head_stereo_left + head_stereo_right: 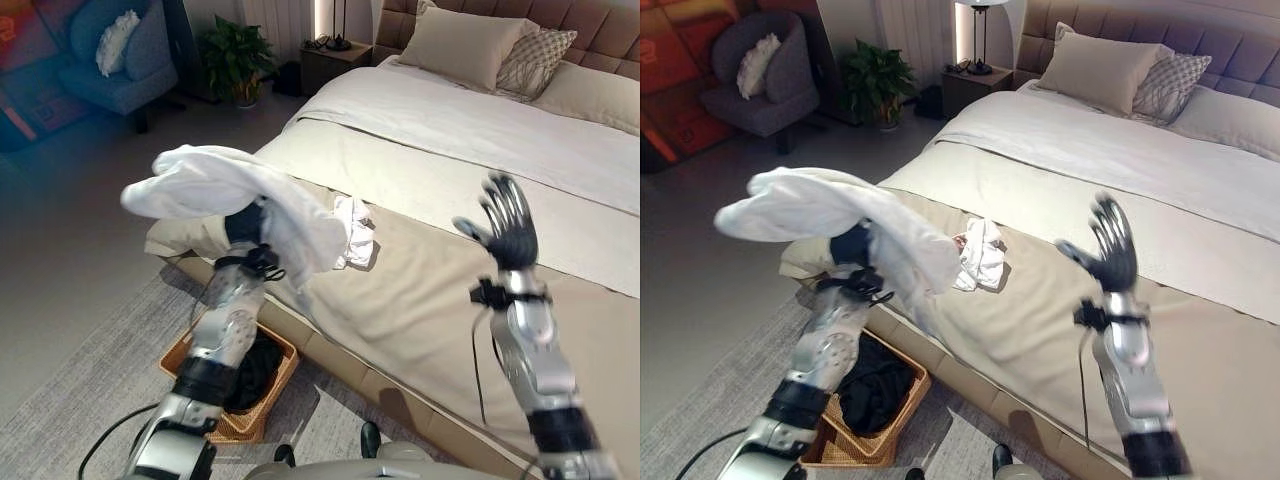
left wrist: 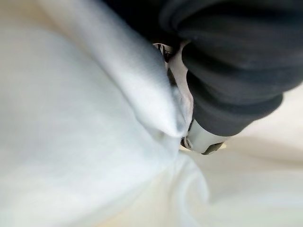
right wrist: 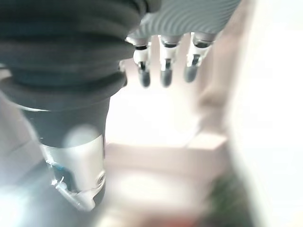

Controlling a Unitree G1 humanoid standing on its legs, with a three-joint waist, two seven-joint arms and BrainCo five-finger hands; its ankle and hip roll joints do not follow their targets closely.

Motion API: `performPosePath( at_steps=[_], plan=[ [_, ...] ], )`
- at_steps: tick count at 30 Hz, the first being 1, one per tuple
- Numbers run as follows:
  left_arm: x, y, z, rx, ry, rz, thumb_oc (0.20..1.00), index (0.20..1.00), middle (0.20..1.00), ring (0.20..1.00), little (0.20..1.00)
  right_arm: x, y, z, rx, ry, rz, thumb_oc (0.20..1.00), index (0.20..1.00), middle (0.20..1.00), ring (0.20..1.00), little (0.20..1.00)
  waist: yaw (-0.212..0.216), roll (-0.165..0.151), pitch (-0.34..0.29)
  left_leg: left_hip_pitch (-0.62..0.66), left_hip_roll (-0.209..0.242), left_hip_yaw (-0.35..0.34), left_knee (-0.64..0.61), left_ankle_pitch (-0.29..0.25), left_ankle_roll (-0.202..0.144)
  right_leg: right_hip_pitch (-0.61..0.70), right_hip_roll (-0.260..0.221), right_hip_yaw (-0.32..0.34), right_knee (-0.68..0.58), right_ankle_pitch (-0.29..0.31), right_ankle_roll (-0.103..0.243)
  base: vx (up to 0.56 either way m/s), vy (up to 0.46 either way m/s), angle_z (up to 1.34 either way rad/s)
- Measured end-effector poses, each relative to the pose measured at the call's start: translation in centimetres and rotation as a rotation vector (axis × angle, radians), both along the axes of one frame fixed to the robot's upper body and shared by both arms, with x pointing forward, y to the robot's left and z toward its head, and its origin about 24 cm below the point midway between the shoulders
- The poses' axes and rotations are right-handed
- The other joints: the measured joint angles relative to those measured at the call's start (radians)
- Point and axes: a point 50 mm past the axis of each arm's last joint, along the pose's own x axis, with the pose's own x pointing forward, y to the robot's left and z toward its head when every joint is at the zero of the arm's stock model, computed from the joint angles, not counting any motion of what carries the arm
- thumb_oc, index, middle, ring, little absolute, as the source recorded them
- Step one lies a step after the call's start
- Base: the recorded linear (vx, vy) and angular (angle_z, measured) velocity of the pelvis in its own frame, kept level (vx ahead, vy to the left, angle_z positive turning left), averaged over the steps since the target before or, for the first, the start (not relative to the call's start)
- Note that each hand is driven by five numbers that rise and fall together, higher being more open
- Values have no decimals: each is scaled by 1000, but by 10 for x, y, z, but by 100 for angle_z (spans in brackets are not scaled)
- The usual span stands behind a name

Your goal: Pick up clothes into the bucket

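Note:
A large white garment [image 1: 215, 190] hangs in the air over the bed's near corner, draped from my left hand [image 1: 244, 225], whose fingers are closed in its folds [image 2: 142, 90]. Below it on the floor stands a woven basket [image 1: 288, 362] with dark clothes [image 1: 875, 385] inside. A second, smaller white garment [image 1: 980, 255] lies crumpled on the beige bedcover just past the raised one. My right hand [image 1: 510, 228] is held up over the bed to the right, fingers [image 3: 163, 71] straight and spread, holding nothing.
The bed [image 1: 450, 300] takes up the right and centre, with pillows [image 1: 465, 45] at its head. A grey rug [image 1: 80, 400] lies under the basket. An armchair [image 1: 125, 55], a potted plant [image 1: 235, 55] and a nightstand [image 1: 330, 60] stand at the far side.

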Motion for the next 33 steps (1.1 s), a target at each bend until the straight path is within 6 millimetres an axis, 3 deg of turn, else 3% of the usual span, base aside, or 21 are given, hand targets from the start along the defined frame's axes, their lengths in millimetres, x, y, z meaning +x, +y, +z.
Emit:
performPosePath(
  at_steps=[1, 3, 5, 8, 11, 18, 24, 29, 33],
  plan=[
    [-2, 11, 1, 24, -3, 41, 200, 200, 200, 200, 200, -11, -7, -25, 12, 106, -36, 1000, 1000, 1000, 1000, 1000, 1, -1, 14, 0, 0, -1, 0, 0, 0, -4, 0, 0, 9, -4, -1, -52, 18, -1],
    [-5, 22, 3, 78, -16, 83, 200, 200, 200, 200, 200, -25, -14, -56, 27, 234, -69, 1000, 1000, 1000, 1000, 1000, 5, -7, 25, -16, 0, -2, 13, -3, -4, -19, -2, 0, 21, -8, 1, -78, 15, 1],
    [-12, 43, 4, 180, -21, 153, 200, 200, 200, 200, 200, -53, -24, -100, 15, 456, -111, 1000, 1000, 1000, 1000, 1000, 15, -8, 37, -50, -1, -6, 23, -5, -3, -50, -3, -2, 35, -10, 0, -91, 17, 0],
    [-23, 68, -1, 233, -9, 250, 200, 200, 200, 200, 200, -74, -27, -134, -18, 661, -117, 1000, 1000, 1000, 1000, 1000, 17, -14, 67, -85, -4, -14, 48, -5, -3, -79, -6, -7, 56, -9, -2, -100, 35, 7],
    [-26, 75, -6, 275, 12, 275, 200, 200, 200, 200, 200, -84, -27, -152, -63, 779, -92, 1000, 1000, 1000, 1000, 1000, 41, -18, 104, -129, -6, -27, 75, -7, -4, -118, -10, -15, 84, -16, 0, -90, 34, 10],
    [-25, 97, -25, 327, 126, 339, 200, 200, 200, 200, 200, -65, -18, -153, -138, 798, -5, 1000, 1000, 1000, 1000, 1000, 47, -34, 190, -283, -18, -54, 203, -33, -5, -257, -24, -29, 200, -47, -4, -108, 53, 10],
    [-7, 117, -9, 377, 137, 425, 200, 200, 200, 200, 200, -30, -14, -135, -195, 714, 57, 1000, 1000, 1000, 1000, 1000, 46, -71, 350, -492, -24, -48, 436, -106, 8, -450, -39, -4, 382, -88, -15, -141, 64, -5],
    [10, 116, 4, 389, 126, 449, 200, 200, 200, 200, 200, -25, -17, -129, -232, 684, 67, 1000, 1000, 1000, 1000, 1000, 41, -73, 366, -653, -18, -51, 628, -174, 29, -591, -48, 12, 535, -128, -18, -108, 14, -4],
    [20, 127, 18, 438, 130, 525, 200, 200, 200, 200, 200, -19, -19, -119, -249, 634, 58, 1000, 1000, 1000, 1000, 1000, 31, -89, 370, -819, -14, -58, 755, -223, 35, -751, -48, 18, 651, -163, -19, -33, 1, 0]
  ],
)
